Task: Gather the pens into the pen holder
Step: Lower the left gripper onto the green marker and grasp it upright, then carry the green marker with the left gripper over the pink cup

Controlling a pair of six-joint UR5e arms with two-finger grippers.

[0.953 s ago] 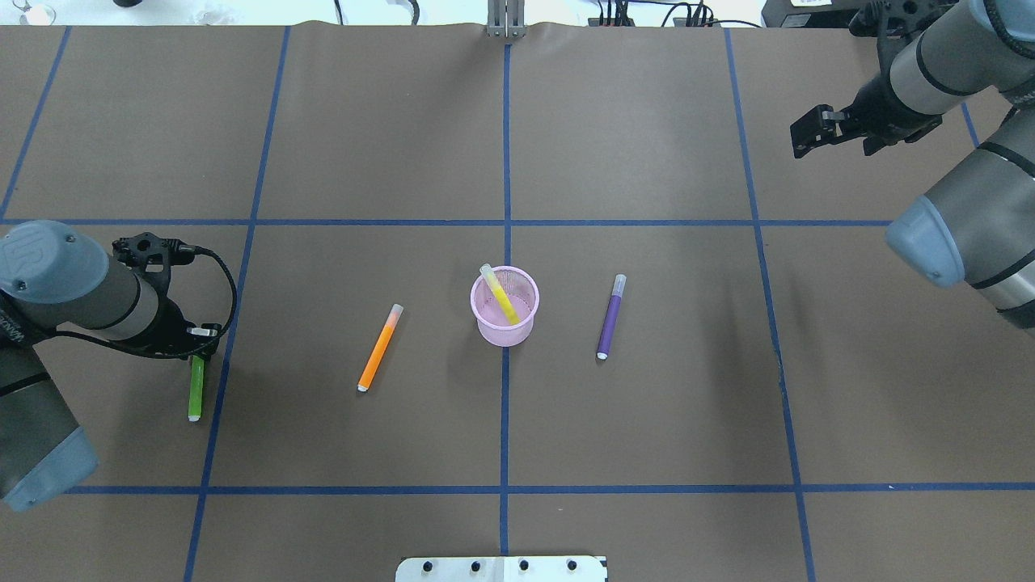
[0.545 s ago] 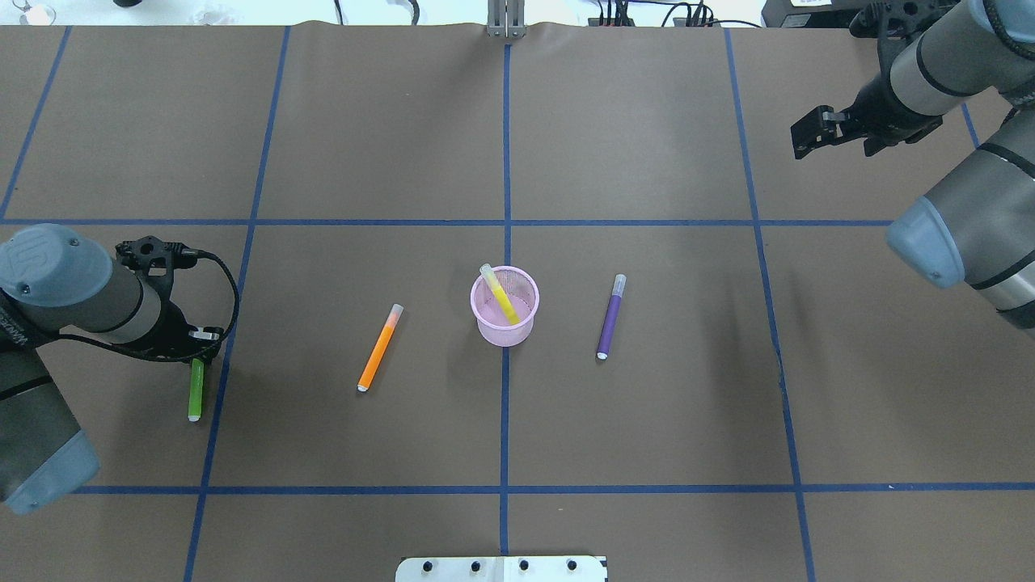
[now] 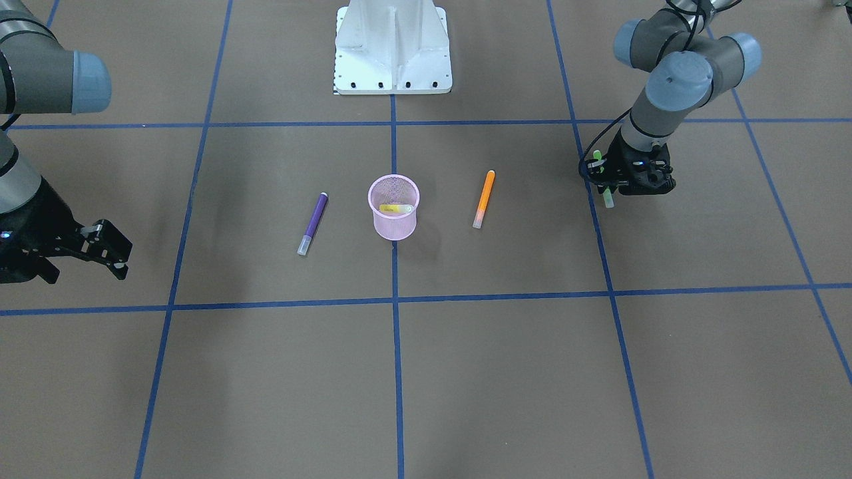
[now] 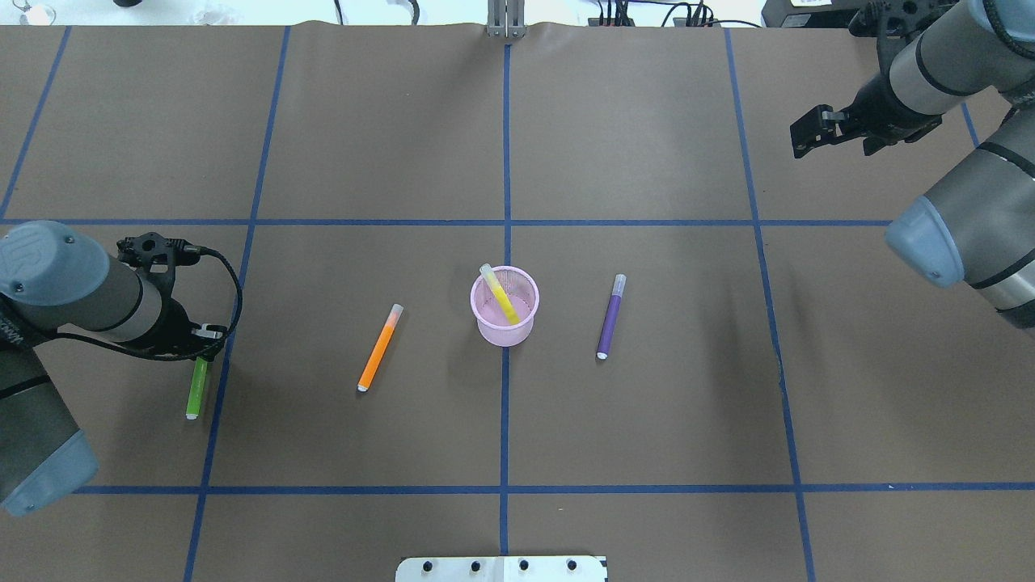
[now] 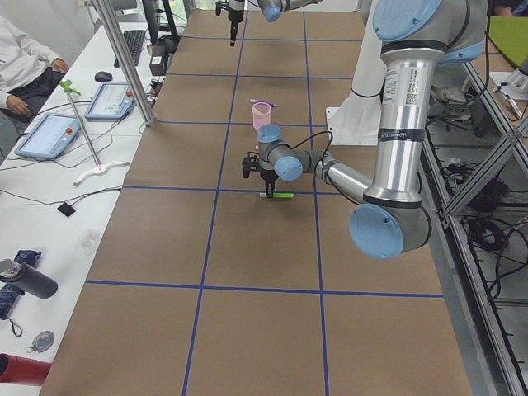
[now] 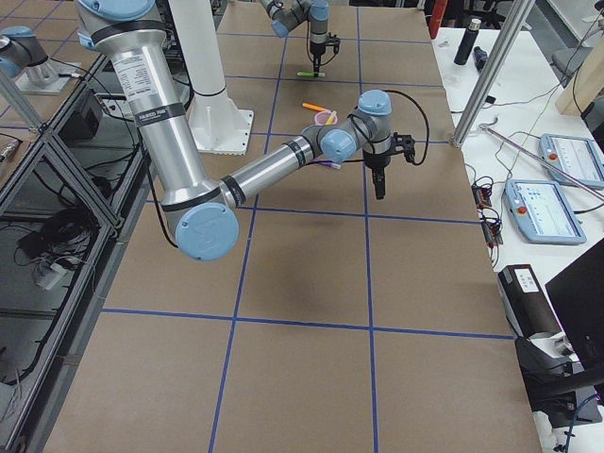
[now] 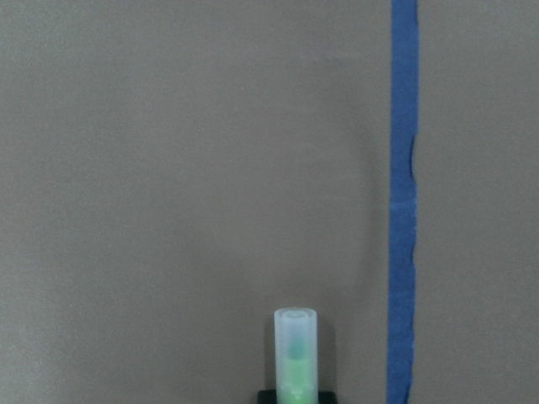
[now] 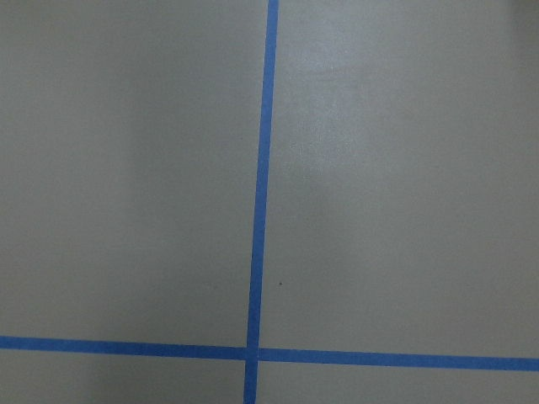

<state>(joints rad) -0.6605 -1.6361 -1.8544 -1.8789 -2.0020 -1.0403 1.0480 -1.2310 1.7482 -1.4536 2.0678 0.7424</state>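
The left gripper (image 4: 202, 343) is clamped on the green pen (image 4: 195, 390) near its capped end, with the barrel pointing back toward the robot's base. The pen holder (image 4: 505, 333) stands well off toward the table's middle (the orange pen (image 4: 379, 349) lies between). The right gripper (image 4: 811, 133) hangs far off, jaws apart and empty, so this carry looks like the left arm's.

Robot lab: brown table (image 4: 647, 420) gridded with blue tape (image 4: 505, 420), side bench (image 5: 49, 214) carrying control tablets (image 5: 51, 134), metal frame post (image 5: 123, 62).
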